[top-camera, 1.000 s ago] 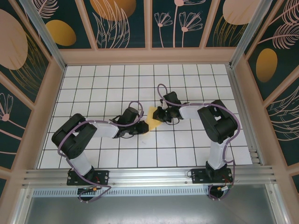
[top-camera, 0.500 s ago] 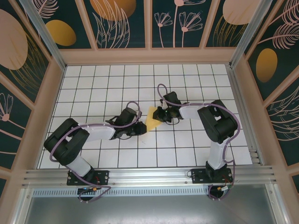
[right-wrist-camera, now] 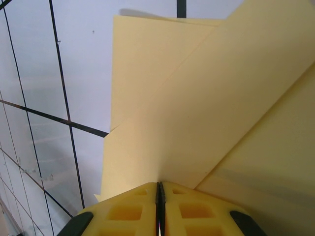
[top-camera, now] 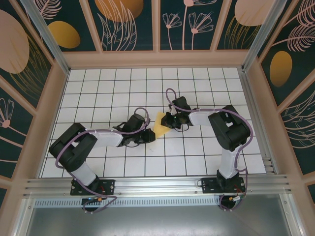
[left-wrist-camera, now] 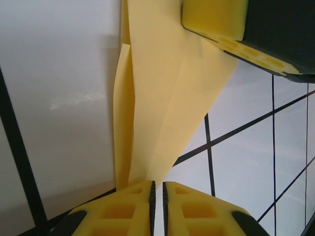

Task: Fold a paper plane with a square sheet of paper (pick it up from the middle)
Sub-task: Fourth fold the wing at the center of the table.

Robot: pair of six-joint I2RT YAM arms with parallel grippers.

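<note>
A: Where do we stand?
B: We have the square sheet of paper (top-camera: 159, 124), partly folded, over the middle of the table (top-camera: 98, 88). The left gripper (left-wrist-camera: 157, 189) and the right gripper (right-wrist-camera: 160, 191) are each pinched tight on an edge of it.
A: Our risk?
B: If we pull apart or twist unevenly, the thin sheet may tear — or the crease runs crooked.

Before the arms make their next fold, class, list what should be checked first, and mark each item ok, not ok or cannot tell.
1. Left gripper shut on the folded yellow paper: ok.
2. Right gripper shut on the same paper: ok.
3. Paper spans between both grippers: ok.
4. Creases showing in the paper: ok.
5. Paper lifted off the tiled table: cannot tell.
</note>
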